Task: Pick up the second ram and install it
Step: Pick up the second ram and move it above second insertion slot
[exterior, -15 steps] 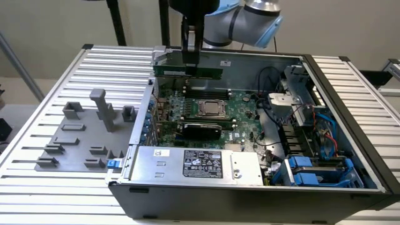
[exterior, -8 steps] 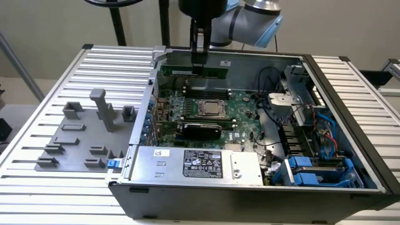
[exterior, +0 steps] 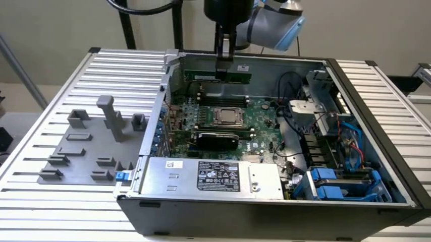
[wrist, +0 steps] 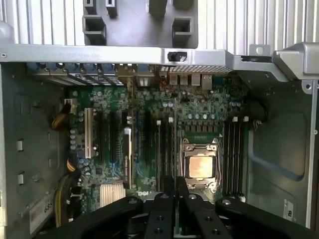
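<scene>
Where the second ram (exterior: 199, 76) is held: over the far part of the open computer case (exterior: 269, 214), close to the far wall and higher than the motherboard (exterior: 261, 126). No contact with a slot can be made out.
Ram long axis: laid level, run from the exterior view's left to the exterior view's right, parallel to the memory slots (exterior: 222, 96) beyond the CPU socket (exterior: 229, 117).
Ram attitude: stood on edge, with one broad green face turned toward the exterior camera and one long edge turned down toward the board. A white label is seen near the end on the exterior view's left.
Gripper (exterior: 224, 69): hung straight down from above and pinched on the ram's upper edge, slightly toward the exterior view's right of the strip's middle.
Gripper in the wrist view (wrist: 176, 188): the two dark fingers (wrist: 168, 199) are drawn close together. The strip between them cannot be picked out there.
Slot line-up: the bank under the ram cannot be told.
CPU socket in the wrist view (wrist: 201, 167): seen just beside the fingertips, with slot banks (wrist: 234, 154) on both sides of it.
Black card (exterior: 215, 138): seated on the near side of the socket.
Grey holder tray (exterior: 81, 151): laid on the slatted table (exterior: 40, 91), outside the case on the exterior view's left.
</scene>
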{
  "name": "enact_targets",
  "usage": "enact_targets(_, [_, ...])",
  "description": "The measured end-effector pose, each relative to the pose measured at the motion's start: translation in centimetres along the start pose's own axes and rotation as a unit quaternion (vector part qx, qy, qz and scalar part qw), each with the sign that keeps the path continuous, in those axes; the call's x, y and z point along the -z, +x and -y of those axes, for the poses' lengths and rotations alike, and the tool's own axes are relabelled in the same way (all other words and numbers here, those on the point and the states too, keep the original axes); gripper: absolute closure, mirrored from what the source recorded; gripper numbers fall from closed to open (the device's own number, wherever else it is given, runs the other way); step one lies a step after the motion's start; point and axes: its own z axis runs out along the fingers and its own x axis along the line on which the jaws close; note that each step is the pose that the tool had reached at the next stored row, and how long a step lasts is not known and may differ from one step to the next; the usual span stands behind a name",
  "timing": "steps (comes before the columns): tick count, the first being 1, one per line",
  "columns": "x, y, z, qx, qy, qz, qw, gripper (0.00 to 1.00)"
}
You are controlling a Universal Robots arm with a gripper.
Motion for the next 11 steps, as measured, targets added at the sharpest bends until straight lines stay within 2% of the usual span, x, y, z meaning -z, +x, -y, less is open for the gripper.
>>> enact_targets(5, [-0.98, -1.1, 1.42, 0.0, -0.0001, 0.0, 1.0, 1.0])
enact_targets(11, [-2.12, -1.7, 2.22, -0.002, -0.0002, 0.0, 1.0, 1.0])
